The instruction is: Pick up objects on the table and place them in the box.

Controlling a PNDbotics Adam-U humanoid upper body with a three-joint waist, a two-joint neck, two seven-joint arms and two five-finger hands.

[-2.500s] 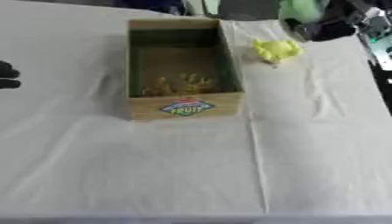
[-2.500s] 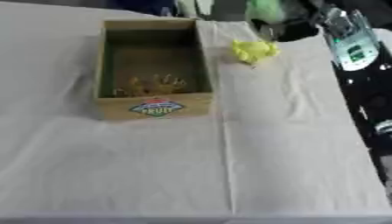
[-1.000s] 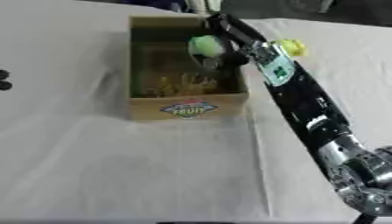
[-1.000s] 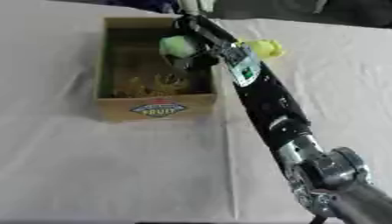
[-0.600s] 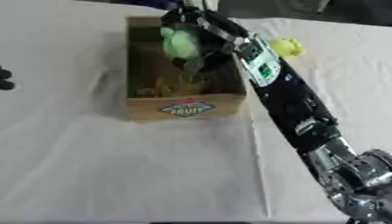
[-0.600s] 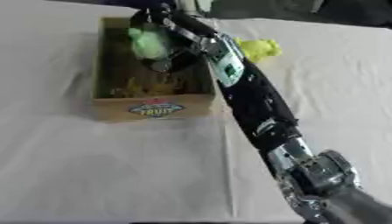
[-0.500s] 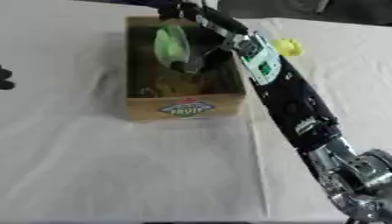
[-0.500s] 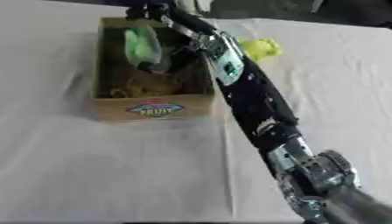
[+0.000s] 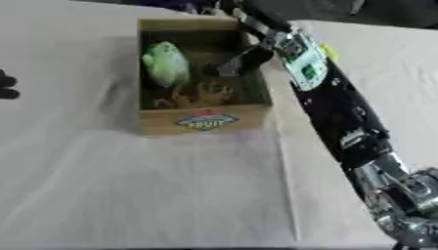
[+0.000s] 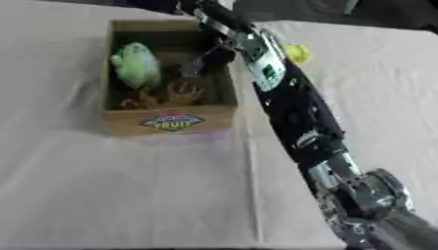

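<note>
A cardboard box [image 9: 205, 121] with a fruit label on its front wall stands on the white cloth. A pale green rounded object [image 9: 167, 63] lies inside it at the left, free of any hand. My right hand [image 9: 238, 61] hangs over the box's right half, open and holding nothing, its arm stretching in from the lower right. A small yellow object [image 10: 297, 52] lies on the cloth right of the box, partly hidden behind the forearm. Only a dark part of my left hand [image 9: 5, 86] shows at the left edge.
Several small yellow-brown items [image 9: 195, 94] lie on the box floor near its front wall. The white cloth [image 9: 128, 185] covers the table in front of the box. Dark shapes stand beyond the far edge.
My right hand carried the green object from the right side over the box and let it go; it now lies inside at the left.
</note>
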